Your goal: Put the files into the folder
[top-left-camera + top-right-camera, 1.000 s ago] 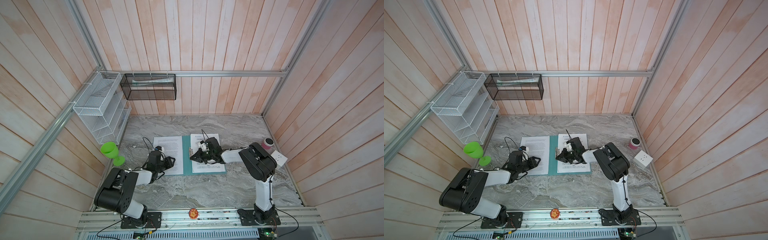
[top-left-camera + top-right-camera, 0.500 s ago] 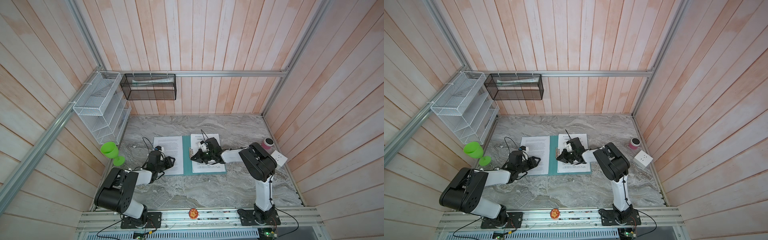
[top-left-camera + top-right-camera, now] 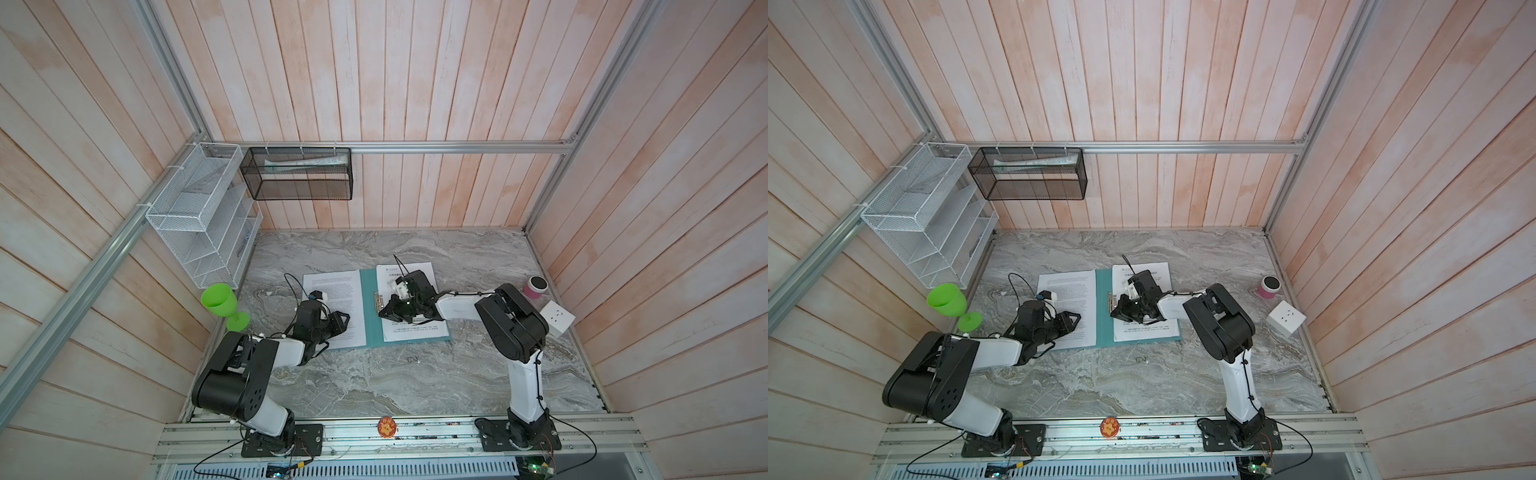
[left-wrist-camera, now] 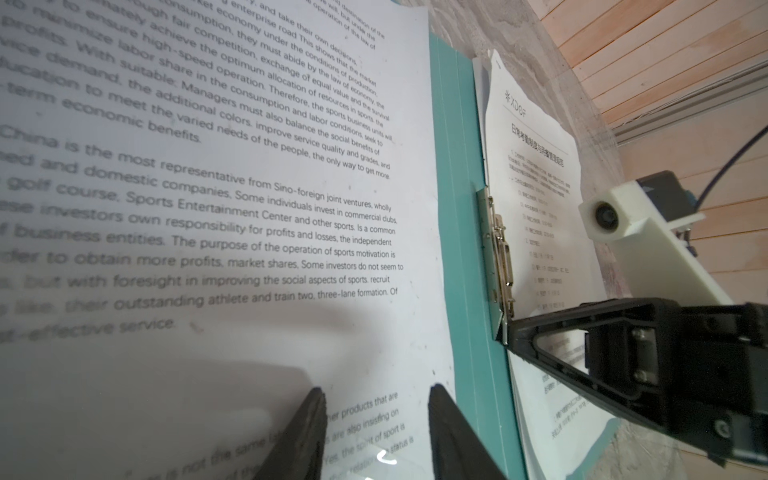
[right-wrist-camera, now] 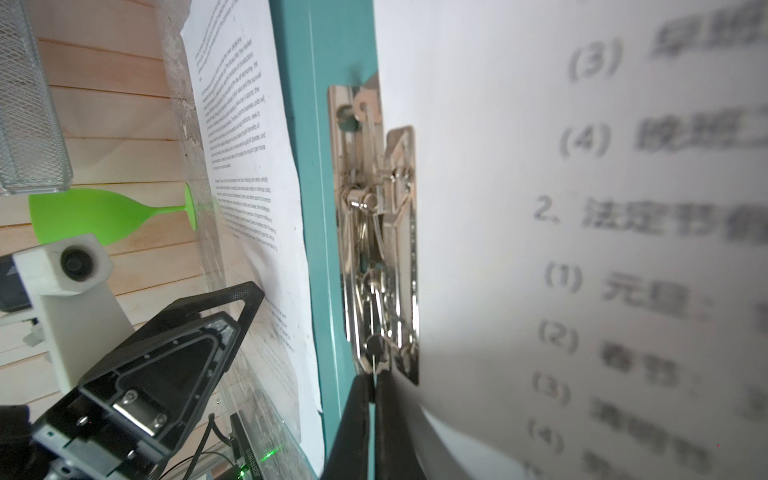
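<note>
Folder (image 3: 369, 328) clip (image 5: 374, 232) at closed R hand (image 5: 372, 384) tips; files (image 4: 208, 187) under L hand (image 4: 376, 399).

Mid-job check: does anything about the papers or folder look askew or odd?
Yes. The right-hand files poke a little past the far edge of the folder instead of lying square inside it, and in the left wrist view their outer edge looks rippled. Whether they sit under the metal clip cannot be told.

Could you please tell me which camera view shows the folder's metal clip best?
The right wrist view: the metal clip sits close and sharp, its levers distinct. The left wrist view shows it smaller, nearly edge-on. In both top views it is only a tiny sliver on the folder's spine.
</note>
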Action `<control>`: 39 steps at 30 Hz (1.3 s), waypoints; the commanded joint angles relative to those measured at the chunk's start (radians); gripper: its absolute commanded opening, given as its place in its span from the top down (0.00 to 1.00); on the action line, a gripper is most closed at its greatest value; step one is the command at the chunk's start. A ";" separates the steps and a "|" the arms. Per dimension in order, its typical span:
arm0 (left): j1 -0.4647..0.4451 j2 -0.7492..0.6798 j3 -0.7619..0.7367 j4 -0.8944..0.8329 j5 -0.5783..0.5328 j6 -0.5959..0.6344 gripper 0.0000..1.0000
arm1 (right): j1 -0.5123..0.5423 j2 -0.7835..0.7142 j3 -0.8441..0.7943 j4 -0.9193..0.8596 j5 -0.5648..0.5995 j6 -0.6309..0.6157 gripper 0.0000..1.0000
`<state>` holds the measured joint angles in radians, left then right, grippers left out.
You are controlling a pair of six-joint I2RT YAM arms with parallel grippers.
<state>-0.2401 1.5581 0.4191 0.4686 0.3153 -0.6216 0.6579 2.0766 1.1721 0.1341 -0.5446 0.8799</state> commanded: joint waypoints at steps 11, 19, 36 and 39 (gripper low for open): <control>0.001 0.031 0.006 -0.076 0.005 0.000 0.57 | 0.045 0.095 -0.009 -0.306 0.308 -0.084 1.00; 0.001 0.037 -0.003 -0.062 0.014 -0.007 0.57 | 0.063 0.088 0.019 -0.262 0.226 -0.089 1.00; 0.000 -0.080 0.051 -0.183 -0.007 0.041 0.36 | 0.029 -0.122 -0.060 -0.177 0.230 -0.046 0.88; 0.000 -0.155 0.102 -0.269 -0.037 0.072 0.31 | 0.002 -0.159 -0.043 -0.169 0.205 -0.084 0.82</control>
<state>-0.2420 1.4628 0.4671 0.3019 0.3149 -0.5892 0.6861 1.9617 1.1313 0.0025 -0.3508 0.8291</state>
